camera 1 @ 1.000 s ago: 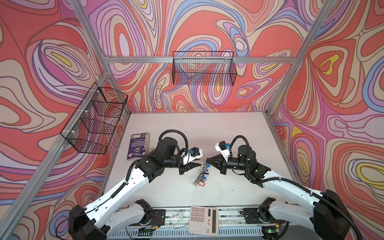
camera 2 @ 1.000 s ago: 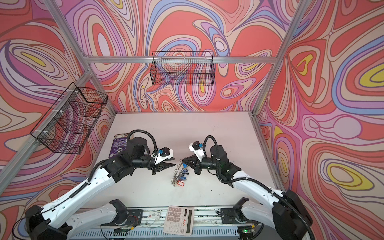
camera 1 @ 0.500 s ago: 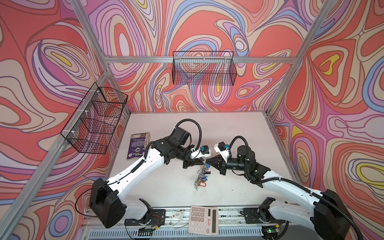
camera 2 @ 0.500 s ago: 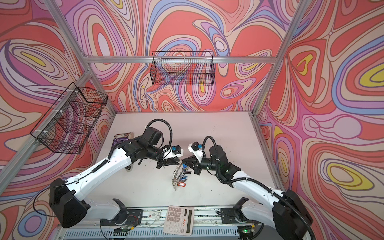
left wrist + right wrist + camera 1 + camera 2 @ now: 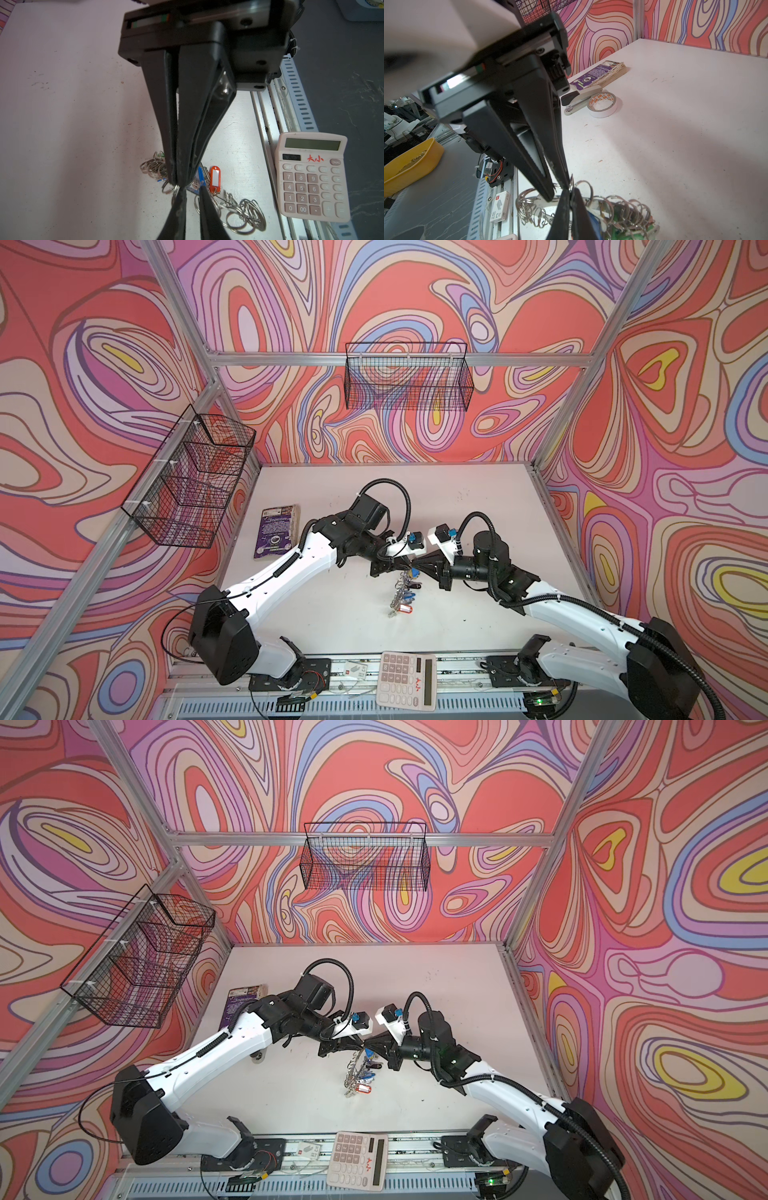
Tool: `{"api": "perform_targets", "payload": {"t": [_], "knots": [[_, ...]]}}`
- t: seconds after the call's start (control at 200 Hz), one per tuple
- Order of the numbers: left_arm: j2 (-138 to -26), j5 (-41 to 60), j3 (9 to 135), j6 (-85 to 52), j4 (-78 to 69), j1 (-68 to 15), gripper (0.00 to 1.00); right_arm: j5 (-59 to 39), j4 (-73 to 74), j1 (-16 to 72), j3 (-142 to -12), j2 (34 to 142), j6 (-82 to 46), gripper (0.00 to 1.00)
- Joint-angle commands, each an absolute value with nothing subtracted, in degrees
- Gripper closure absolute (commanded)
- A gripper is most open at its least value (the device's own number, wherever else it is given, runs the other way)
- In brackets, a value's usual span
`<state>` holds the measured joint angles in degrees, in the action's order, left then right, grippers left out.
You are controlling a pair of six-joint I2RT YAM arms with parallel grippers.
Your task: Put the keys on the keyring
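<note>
In both top views my two grippers meet tip to tip over the middle of the table. My right gripper is shut on a split ring on the rim of the keyring, a flat grey disc. The bunch of rings and keys hangs from there down to the table. Red, blue and green tags show among the keys. My left gripper points at the right one. Its jaws stand a narrow gap apart around a split ring beside the pinched one.
A calculator lies on the front rail. A purple booklet, a stapler and a tape roll sit at the table's left. Wire baskets hang on the back wall and the left wall. A yellow bowl stands off the table.
My left arm has swung in from the left until its tips meet the right gripper, and its jaws have narrowed. The right gripper has stayed put with the bunch hanging from it.
</note>
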<state>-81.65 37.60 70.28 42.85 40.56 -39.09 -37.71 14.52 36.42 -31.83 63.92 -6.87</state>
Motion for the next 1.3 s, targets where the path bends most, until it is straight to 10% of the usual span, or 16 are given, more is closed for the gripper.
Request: {"api": "perform_targets", "payload": {"t": [0.0,0.551,0.846,1.292], "knots": [[-82.01,37.64,71.89,43.28,41.18,-39.55,0.86,-38.51,16.97,36.67,-33.66,63.72,-6.08,1.00],[-80.82,34.00,71.27,42.54,40.20,-40.22,1.00,-38.51,16.87,36.73,-33.57,63.90,-6.11,1.00],[-75.73,31.40,66.59,43.23,36.29,-38.24,0.65,-38.88,16.70,36.69,-33.54,63.62,-6.13,1.00],[-81.07,37.81,69.79,42.77,37.55,-38.49,0.72,-38.92,16.39,36.68,-33.73,63.63,-6.24,1.00]]}}
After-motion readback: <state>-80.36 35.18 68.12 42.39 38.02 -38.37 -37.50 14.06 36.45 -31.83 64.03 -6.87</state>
